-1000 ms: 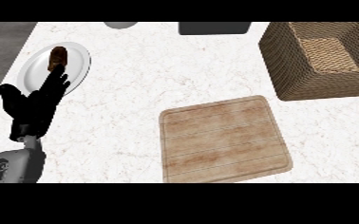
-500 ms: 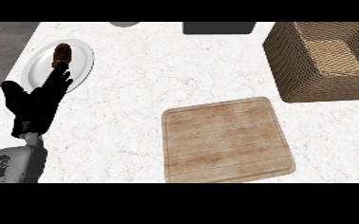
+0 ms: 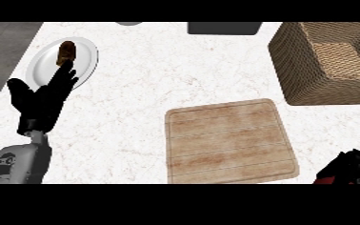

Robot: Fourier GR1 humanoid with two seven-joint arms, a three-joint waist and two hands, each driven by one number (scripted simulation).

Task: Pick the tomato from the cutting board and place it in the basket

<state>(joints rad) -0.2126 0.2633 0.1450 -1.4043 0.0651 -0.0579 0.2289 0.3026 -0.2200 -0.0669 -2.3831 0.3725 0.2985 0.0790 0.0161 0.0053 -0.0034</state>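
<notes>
The wooden cutting board (image 3: 228,140) lies at the lower middle of the counter with nothing on it. A woven basket (image 3: 295,66) stands at the upper right, its inside bare as far as it shows. My right hand (image 3: 346,164) juts in at the lower right corner, just past the board's right edge. Its black fingers are curled round something red, the tomato (image 3: 330,175), which is mostly hidden. At the left my left hand (image 3: 42,100) rests open, fingers up.
A white plate (image 3: 84,59) with a brown piece of food (image 3: 67,52) sits at the upper left, just beyond my left fingertips. A dark grey object (image 3: 224,27) and a grey round thing (image 3: 128,23) lie along the far edge. The counter ends at the left (image 3: 14,43).
My right hand with the red tomato has come into view at the lower right corner. The left hand has stayed in place.
</notes>
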